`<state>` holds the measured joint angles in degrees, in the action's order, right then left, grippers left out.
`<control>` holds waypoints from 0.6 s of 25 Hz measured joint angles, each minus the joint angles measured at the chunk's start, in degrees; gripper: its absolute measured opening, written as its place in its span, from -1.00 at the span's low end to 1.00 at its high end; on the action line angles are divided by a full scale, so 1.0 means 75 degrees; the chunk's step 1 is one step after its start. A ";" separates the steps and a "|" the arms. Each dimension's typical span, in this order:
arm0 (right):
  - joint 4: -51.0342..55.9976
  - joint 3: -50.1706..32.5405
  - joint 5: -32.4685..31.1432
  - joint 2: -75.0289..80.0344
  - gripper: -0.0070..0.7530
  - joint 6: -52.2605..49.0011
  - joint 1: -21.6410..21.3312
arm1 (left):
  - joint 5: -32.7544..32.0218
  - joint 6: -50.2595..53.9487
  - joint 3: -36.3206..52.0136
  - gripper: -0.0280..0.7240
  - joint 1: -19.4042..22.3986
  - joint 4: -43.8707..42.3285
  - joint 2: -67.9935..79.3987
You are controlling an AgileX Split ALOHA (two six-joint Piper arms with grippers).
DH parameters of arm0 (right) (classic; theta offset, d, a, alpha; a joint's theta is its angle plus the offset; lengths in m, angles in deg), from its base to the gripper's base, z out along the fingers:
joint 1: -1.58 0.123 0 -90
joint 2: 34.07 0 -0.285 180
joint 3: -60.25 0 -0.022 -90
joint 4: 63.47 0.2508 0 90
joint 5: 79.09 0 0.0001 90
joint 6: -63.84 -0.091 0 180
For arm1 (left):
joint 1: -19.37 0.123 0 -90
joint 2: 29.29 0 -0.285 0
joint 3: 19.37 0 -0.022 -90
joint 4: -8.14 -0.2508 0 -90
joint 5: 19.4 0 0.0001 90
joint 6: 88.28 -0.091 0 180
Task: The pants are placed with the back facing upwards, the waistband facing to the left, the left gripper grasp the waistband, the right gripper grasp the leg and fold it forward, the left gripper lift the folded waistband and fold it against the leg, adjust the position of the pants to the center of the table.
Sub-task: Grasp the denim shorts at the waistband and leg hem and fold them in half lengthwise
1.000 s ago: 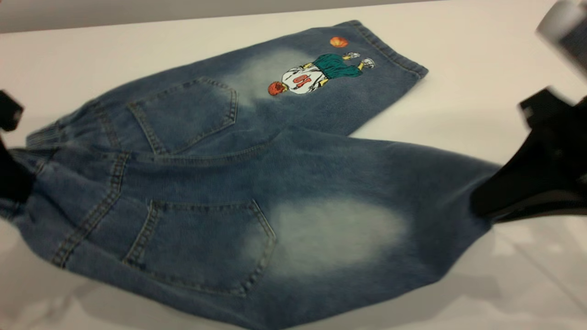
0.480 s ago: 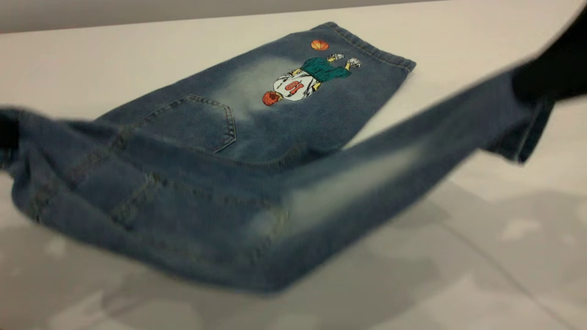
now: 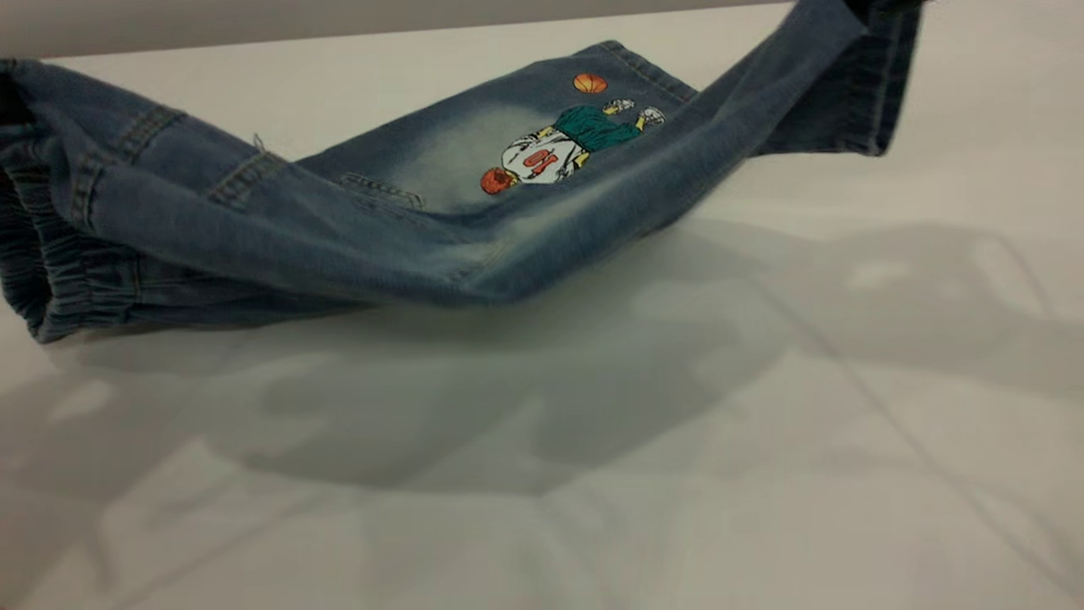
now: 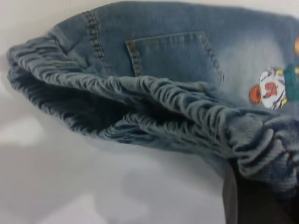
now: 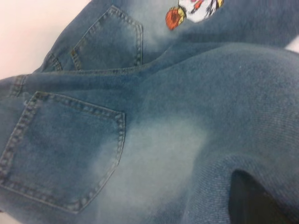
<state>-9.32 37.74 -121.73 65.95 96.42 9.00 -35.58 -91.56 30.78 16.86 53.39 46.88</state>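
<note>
The blue denim pants [image 3: 279, 237] are partly lifted off the white table [image 3: 762, 440]. My left gripper [image 4: 261, 184], at the exterior view's left edge, is shut on the ruched waistband [image 4: 154, 100], whose loose part hangs down [image 3: 59, 288]. My right gripper [image 5: 250, 198] is shut on the plain leg [image 3: 669, 169] near its hem [image 3: 876, 93], held high at the top right. Only a dark sliver of that gripper [image 3: 881, 5] shows there. The leg with the basketball player print [image 3: 550, 152] lies flat behind. A back pocket [image 5: 65, 154] shows in the right wrist view.
Broad shadows of the cloth and arms fall on the near table. A grey wall strip [image 3: 254, 21] runs beyond the table's far edge.
Both grippers have risen and carried the waistband and the plain leg up off the table toward the far side. The near half now hangs as a raised fold over the printed leg.
</note>
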 joint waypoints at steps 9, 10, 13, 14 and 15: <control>0.0314 0.1630 -0.0279 0.1533 -0.92 -0.0386 0.0000 | 0.1114 -0.0091 0.0000 -0.55 0.0000 0.1523 0.1182; 0.0380 0.1765 -0.0279 0.1697 -0.92 -0.0474 0.0000 | 0.1300 -0.0091 0.0000 -0.55 0.0000 0.1770 0.1321; 0.0539 0.2268 -0.0393 0.2176 -0.92 -0.0619 0.0000 | 0.1771 -0.0098 -0.0007 -0.55 0.0000 0.2299 0.1639; 0.0580 0.2452 -0.0455 0.2325 -0.92 -0.0726 0.0000 | 0.1908 -0.0098 -0.0007 -0.55 0.0000 0.2444 0.1720; 0.0614 0.2639 -0.0512 0.2511 -0.92 -0.0819 0.0000 | 0.2038 -0.0098 -0.0007 -0.55 0.0000 0.2640 0.1784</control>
<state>-4.71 57.53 -125.57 84.78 90.28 9.00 -20.30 -92.29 30.73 16.86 73.19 60.27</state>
